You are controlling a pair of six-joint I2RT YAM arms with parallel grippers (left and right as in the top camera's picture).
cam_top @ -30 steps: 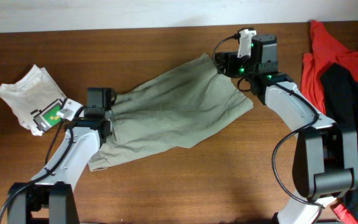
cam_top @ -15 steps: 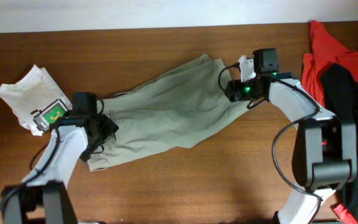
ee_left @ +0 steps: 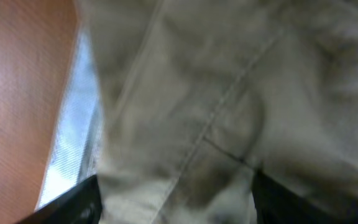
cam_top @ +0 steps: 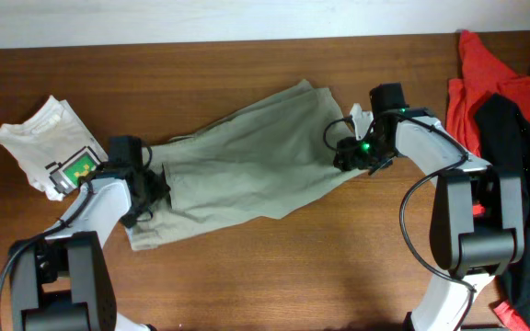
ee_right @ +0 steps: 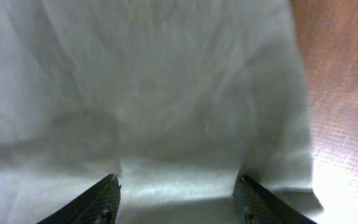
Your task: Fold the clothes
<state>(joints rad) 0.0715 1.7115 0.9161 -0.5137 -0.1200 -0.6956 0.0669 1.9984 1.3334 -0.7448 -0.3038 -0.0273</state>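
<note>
The khaki garment lies spread slantwise across the middle of the wooden table. My left gripper is down on its left end. In the left wrist view its fingers stand wide apart with seamed khaki cloth between them. My right gripper is down on the garment's right edge. In the right wrist view its fingers are also wide apart, pressed onto a fold of the cloth.
A small white T-shirt with a green square print lies crumpled at the far left. A red garment and a black garment are piled at the right edge. Bare wood shows beside the cloth in both wrist views.
My right gripper has come down from the garment's top right corner onto its right edge. My left gripper has moved lower onto the left end. The cloth bunched slightly.
</note>
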